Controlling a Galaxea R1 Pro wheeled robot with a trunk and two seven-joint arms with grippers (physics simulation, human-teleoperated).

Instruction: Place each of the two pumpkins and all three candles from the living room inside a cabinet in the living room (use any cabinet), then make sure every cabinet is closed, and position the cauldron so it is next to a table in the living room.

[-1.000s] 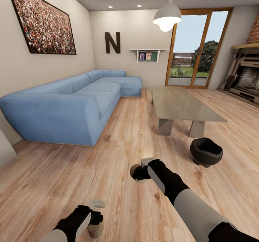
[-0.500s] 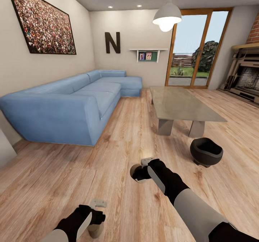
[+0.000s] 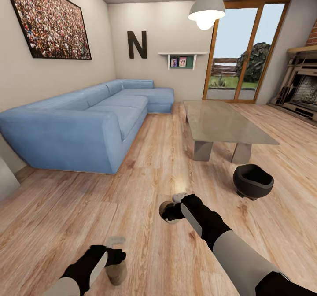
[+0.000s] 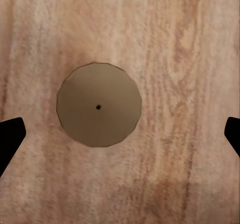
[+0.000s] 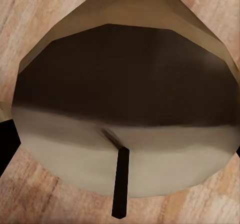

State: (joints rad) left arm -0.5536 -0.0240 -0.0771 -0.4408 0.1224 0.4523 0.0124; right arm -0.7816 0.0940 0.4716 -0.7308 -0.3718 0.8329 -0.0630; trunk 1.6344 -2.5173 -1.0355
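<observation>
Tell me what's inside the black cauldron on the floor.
Nothing shows inside the cauldron: the head view looks into a dark hollow, but the near rim covers the bottom, so its contents can't be ruled out. It stands on the floor near the table.

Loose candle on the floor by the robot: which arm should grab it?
Left. The left gripper hangs open straight over the floor candle, which sits left of centre between its fingertips. The right gripper already looks occupied by a second candle.
</observation>
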